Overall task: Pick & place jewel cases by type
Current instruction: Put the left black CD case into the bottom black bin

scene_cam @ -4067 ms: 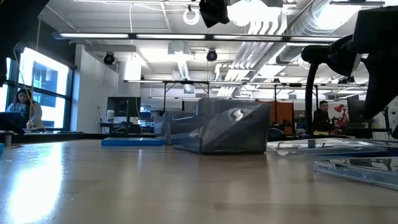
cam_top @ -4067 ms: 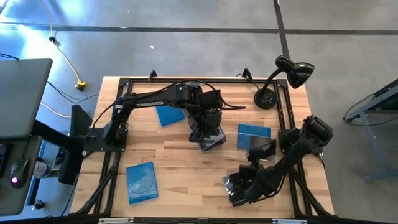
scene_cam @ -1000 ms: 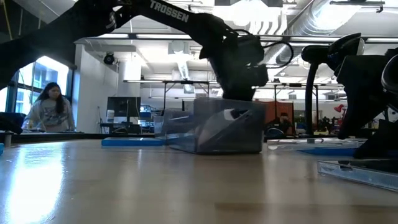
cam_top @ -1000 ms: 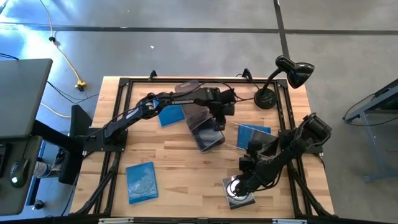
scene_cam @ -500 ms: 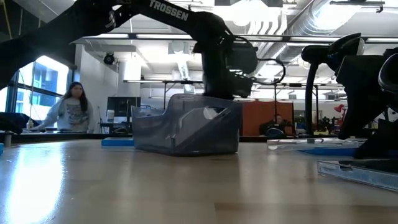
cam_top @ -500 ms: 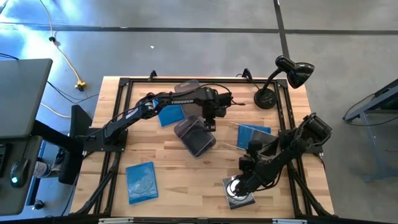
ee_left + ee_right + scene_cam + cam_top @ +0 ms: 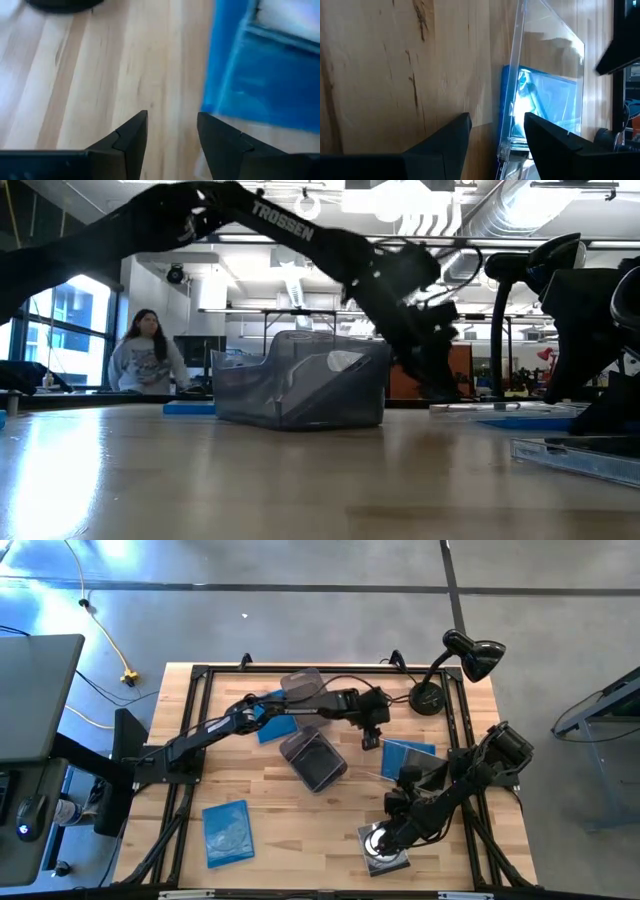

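Now that the left claw (image 7: 371, 741) has let go of the tub (image 7: 313, 760) (jaws wide, holding nothing), it reaches toward a blue case (image 7: 408, 754), while the right claw (image 7: 391, 808) waits, open too.

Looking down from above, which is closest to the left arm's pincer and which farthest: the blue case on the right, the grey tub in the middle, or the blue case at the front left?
From the left pincer:
1. Blue case on the right, just beside it.
2. Grey tub, mid-table, further left.
3. Front-left blue case, near the table's front edge, clearly farthest.
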### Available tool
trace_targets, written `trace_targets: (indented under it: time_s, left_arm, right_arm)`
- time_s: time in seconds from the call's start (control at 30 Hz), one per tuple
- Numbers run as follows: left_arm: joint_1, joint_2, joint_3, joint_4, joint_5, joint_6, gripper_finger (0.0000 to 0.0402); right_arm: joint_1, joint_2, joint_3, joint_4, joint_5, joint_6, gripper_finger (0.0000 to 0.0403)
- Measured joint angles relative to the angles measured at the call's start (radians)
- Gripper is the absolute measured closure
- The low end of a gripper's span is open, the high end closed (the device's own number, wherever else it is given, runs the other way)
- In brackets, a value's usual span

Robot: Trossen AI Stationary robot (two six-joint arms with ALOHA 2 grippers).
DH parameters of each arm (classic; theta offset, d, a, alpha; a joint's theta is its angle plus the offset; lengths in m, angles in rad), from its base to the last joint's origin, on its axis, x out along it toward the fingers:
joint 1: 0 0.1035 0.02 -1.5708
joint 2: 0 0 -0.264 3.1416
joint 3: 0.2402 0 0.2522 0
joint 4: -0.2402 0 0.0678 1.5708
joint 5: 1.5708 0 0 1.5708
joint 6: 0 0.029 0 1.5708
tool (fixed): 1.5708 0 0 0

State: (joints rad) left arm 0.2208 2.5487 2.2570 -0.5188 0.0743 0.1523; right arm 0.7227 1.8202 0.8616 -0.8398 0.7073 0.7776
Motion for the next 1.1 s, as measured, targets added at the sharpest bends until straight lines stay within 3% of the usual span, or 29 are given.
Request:
trace_targets:
  time_s: [0.17, 0.37, 0.67, 1.1]
  left_arm:
    - [0.002, 0.011, -0.001, 0.003, -0.078, -0.018, 0.0234]
    - [0.001, 0.008, 0.000, -0.008, -0.001, 0.024, 0.0234]
    - [0.003, 0.023, 0.000, -0.004, -0.050, 0.051, 0.0234]
    - [-0.008, 0.022, 0.001, -0.136, 0.180, 0.052, 0.0234]
  right_arm:
    - [0.000, 0.000, 0.000, -0.001, 0.004, 0.000, 0.0215]
    - [0.000, 0.000, 0.000, -0.005, 0.010, 0.005, 0.0215]
    - [0.000, 0.000, 0.000, -0.005, 0.012, 0.001, 0.0215]
    - [0.000, 0.000, 0.000, -0.016, 0.023, 0.007, 0.0215]
